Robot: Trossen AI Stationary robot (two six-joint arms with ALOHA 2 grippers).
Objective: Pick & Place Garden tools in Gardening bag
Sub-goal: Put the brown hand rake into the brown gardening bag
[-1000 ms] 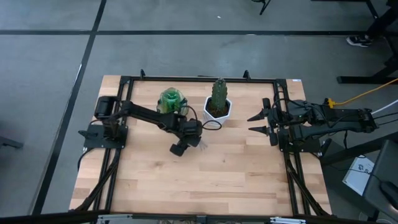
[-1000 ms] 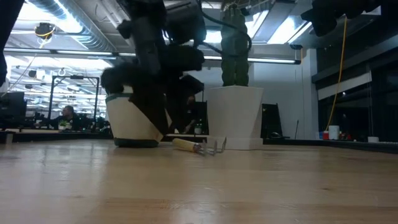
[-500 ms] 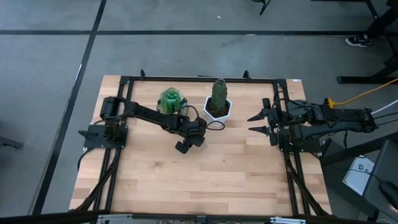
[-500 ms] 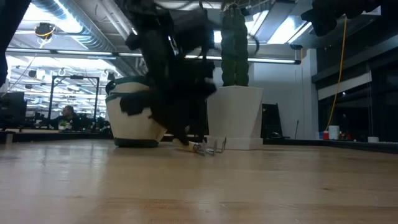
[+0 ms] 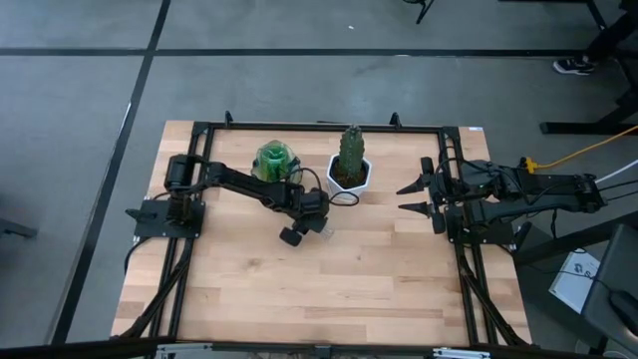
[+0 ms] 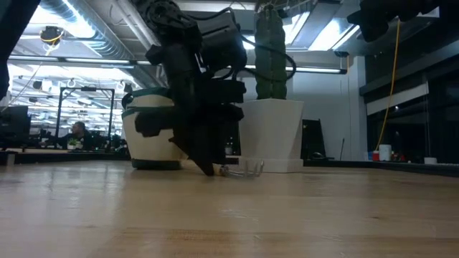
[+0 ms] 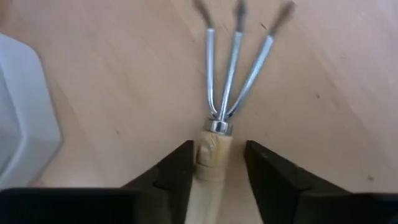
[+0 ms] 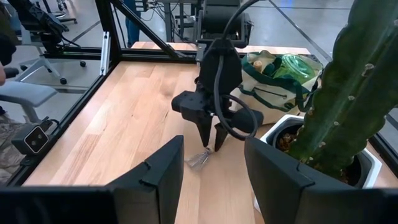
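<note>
the table point(image 5: 249, 289) carries the gardening bag point(image 5: 273, 163) just behind the left gripper point(image 5: 321, 225), already holding a green spray bottle point(image 8: 292, 66). the cactus pot point(image 5: 351, 174) stands immediately beside that gripper. the right gripper point(image 5: 409, 197) waits well apart at the table edge, fingers spread and empty. the left gripper points down with its fingers straddling the wooden handle of the hand fork point(image 7: 225, 106), which lies flat on the table; they appear not yet clamped, aligned so closing pinches the handle near the ferrule.
</note>
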